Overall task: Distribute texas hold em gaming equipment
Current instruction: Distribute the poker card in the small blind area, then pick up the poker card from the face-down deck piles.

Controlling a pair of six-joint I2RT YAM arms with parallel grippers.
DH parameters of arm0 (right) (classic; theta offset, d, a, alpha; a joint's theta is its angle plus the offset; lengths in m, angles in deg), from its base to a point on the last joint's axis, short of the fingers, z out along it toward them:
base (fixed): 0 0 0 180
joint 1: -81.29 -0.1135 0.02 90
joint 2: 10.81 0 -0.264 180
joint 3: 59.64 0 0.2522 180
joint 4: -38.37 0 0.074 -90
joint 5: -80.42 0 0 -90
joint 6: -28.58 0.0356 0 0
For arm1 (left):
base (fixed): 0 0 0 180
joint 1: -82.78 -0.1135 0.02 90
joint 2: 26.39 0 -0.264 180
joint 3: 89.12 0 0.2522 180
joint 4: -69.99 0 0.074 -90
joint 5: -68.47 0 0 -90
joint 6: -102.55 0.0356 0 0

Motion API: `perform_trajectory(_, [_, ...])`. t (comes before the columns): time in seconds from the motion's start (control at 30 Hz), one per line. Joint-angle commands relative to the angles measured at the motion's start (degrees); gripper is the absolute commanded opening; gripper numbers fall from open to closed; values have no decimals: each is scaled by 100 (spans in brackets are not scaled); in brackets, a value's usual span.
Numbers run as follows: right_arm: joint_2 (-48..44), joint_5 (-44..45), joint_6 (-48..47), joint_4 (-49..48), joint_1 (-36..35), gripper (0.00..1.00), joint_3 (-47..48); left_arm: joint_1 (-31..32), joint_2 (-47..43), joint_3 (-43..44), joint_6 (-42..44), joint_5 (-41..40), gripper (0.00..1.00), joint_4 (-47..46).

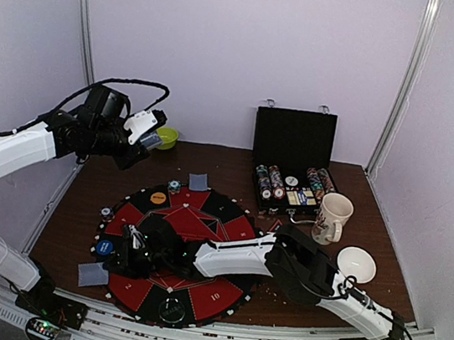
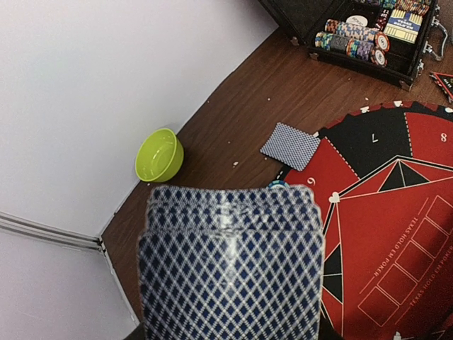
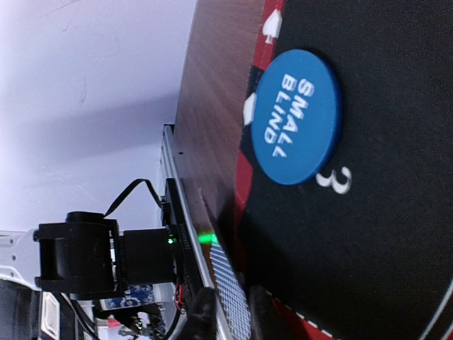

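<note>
my left gripper clamps the fanned deck aloft, fingers hidden behind it. my right gripper, nearly closed, pinches one card by its edge near the small blind disc. i judge it thin, slick and bendy, so grip lightly.

Overhead view, two close wrist views
</note>
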Motion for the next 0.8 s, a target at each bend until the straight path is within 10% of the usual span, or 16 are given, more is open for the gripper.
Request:
perform_trajectory(0.0, [-313, 109, -402, 521, 51, 34, -79, -46, 24, 203, 51, 34, 46, -293])
perform_trajectory(0.23, [-1946, 657, -2113, 1444, 510, 62, -1003, -47, -15, 302, 170, 84, 46, -249])
perform_trajectory(0.53, [-4190, 283, -4090, 2289, 1884, 69, -2661, -18, -176, 193, 835, 916, 46, -129])
perform_trajectory(0.77, [-4280, -527, -4347, 2265, 2334, 70, -2007, 443, -428, -85, 1656, 2004, 46, 227])
